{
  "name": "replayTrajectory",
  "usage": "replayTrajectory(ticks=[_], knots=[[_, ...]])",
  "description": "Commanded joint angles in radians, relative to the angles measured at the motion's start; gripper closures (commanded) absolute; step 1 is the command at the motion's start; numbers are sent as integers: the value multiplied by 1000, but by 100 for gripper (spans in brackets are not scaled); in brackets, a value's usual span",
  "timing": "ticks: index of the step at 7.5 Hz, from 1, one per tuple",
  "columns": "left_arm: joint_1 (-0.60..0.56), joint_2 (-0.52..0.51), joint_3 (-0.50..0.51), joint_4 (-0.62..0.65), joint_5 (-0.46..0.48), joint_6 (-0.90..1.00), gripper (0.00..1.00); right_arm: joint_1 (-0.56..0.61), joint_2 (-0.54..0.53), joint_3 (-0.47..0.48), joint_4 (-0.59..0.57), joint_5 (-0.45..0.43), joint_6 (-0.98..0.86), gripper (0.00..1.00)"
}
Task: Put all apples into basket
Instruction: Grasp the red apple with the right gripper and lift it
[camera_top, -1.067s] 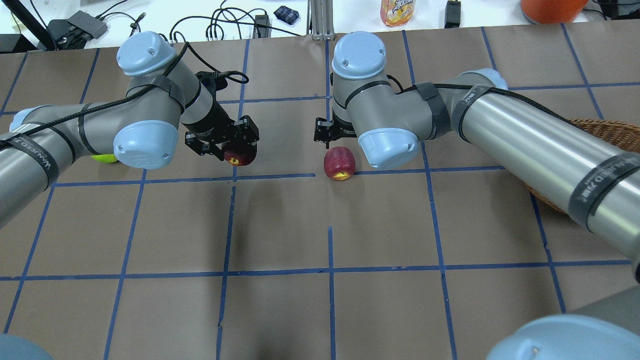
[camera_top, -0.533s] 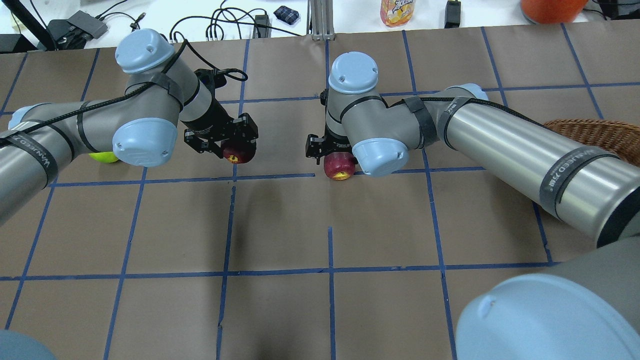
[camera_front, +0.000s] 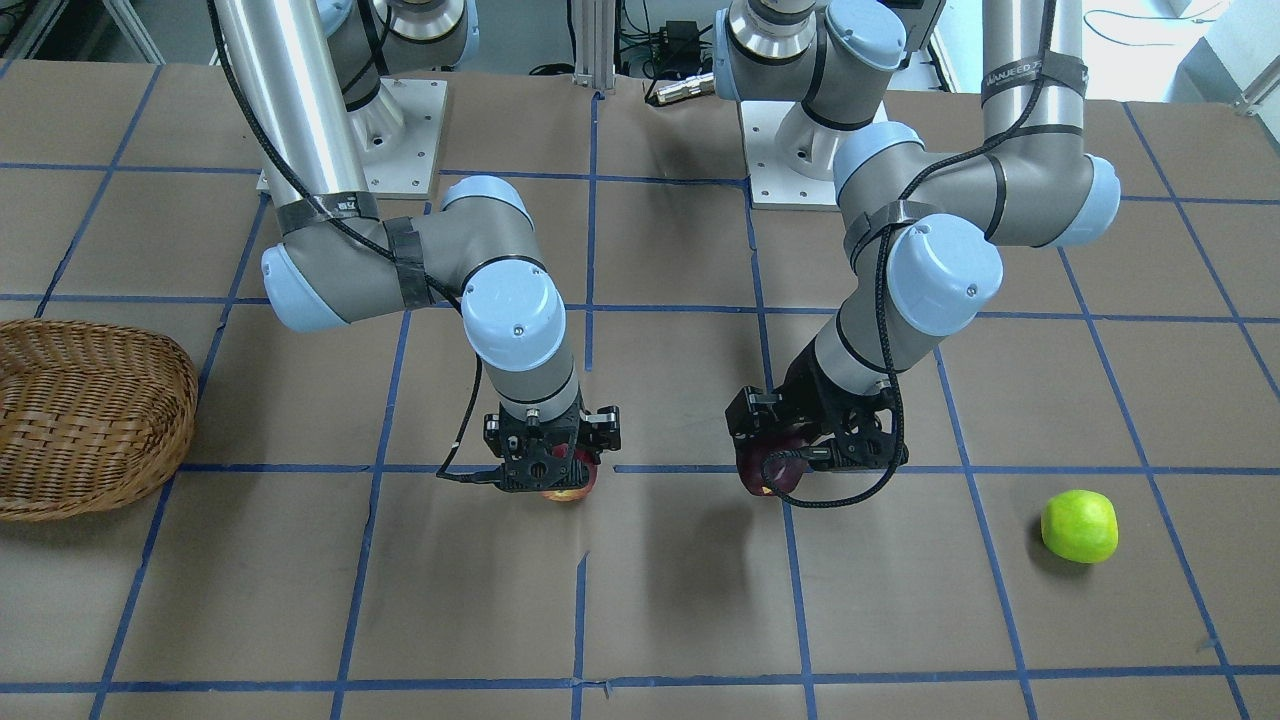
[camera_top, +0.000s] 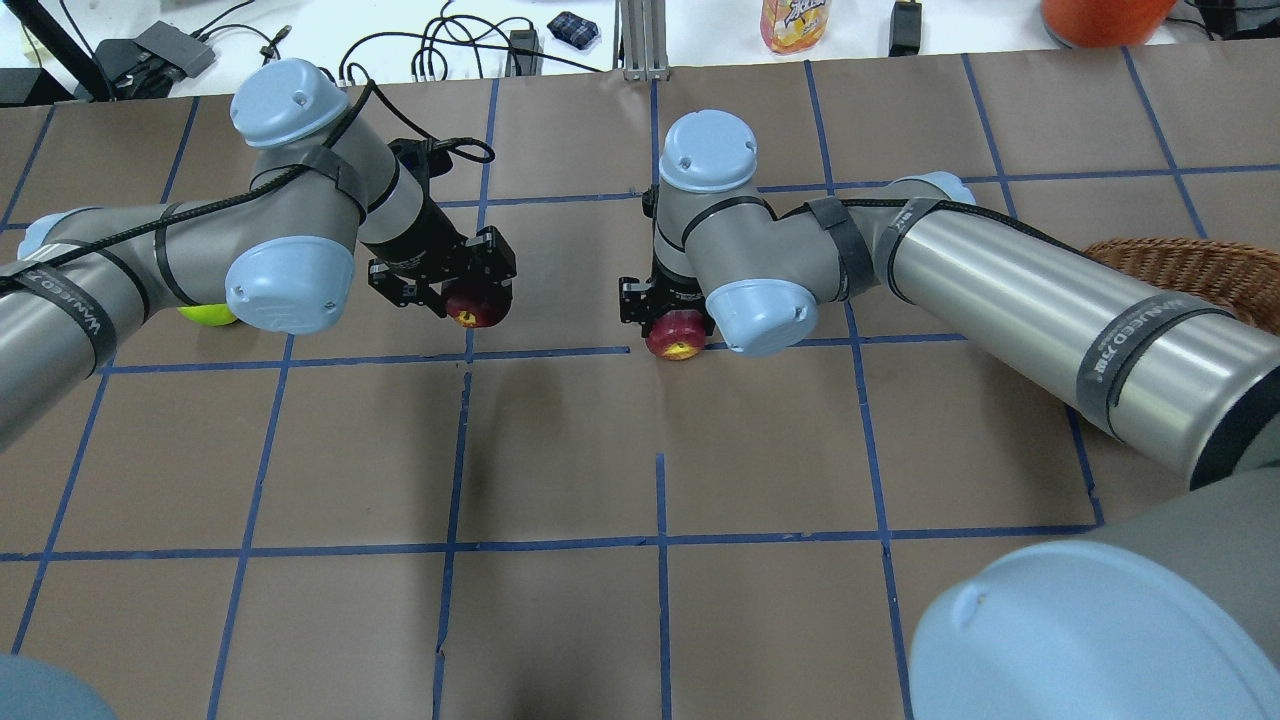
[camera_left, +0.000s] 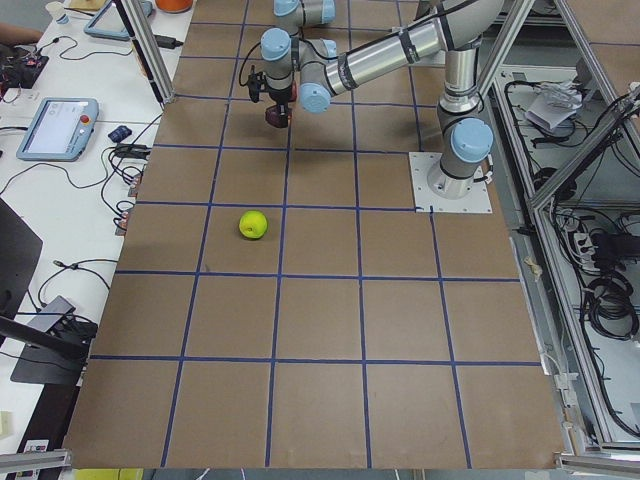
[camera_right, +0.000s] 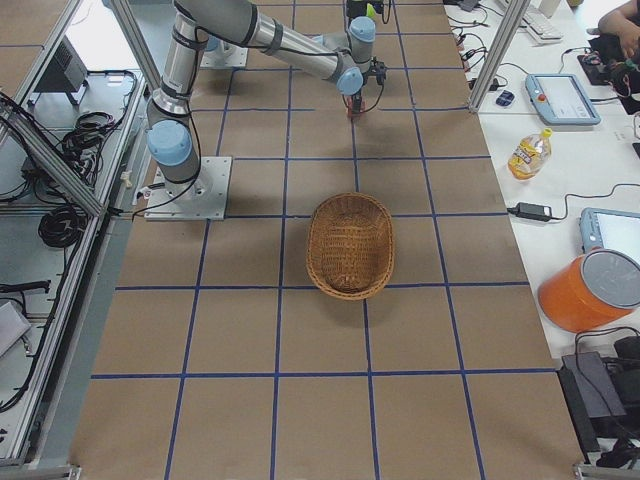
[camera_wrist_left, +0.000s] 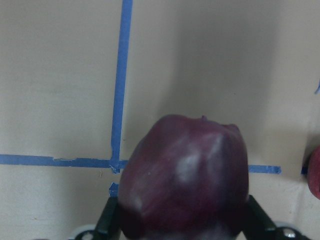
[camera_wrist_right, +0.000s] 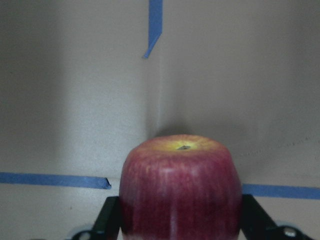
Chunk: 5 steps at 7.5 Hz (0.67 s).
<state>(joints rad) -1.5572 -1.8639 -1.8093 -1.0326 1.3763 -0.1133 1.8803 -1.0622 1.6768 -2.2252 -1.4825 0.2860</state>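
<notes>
- We're looking at the left claw first. It's clamped on the maroon apple, with a black finger tight against each side, so it's only open as wide as the apple.
- That arm is leaning in at a tilt. The apple is hanging right by a crossing of the blue tape, and it's held up clear of the table.
- The right claw is coming straight down over the red apple. Its fingers are sitting flush against both sides, so as far as we're seeing it's closed on the apple, about apple-wide.
- The red apple is lying on its side by a tape line near the table's middle, with its yellowish end facing the robot.
- The two claws are hanging near each other, one grid square apart.
- The green apple is sitting alone on the table, out on the robot's left and well apart from the left claw.
- The basket is sitting way off on the robot's right, well apart from both claws, and all three apples are sitting outside it.
</notes>
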Motion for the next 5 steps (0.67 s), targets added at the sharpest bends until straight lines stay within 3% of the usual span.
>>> replayTrajectory(ticks=[1, 3, 4, 5], knots=[[-32, -3, -2, 9, -5, -28, 100, -59, -68, -9, 97, 2, -54, 59], [-140, -36, -1, 102, -6, -173, 100, -291, -186, 3, 249, -7, -210, 59], [-205, -73, -2, 150, -6, -274, 100, -416, -212, 3, 298, -106, -256, 59], [-251, -105, -1, 184, -8, -360, 100, -541, -225, 3, 297, -175, -488, 59]])
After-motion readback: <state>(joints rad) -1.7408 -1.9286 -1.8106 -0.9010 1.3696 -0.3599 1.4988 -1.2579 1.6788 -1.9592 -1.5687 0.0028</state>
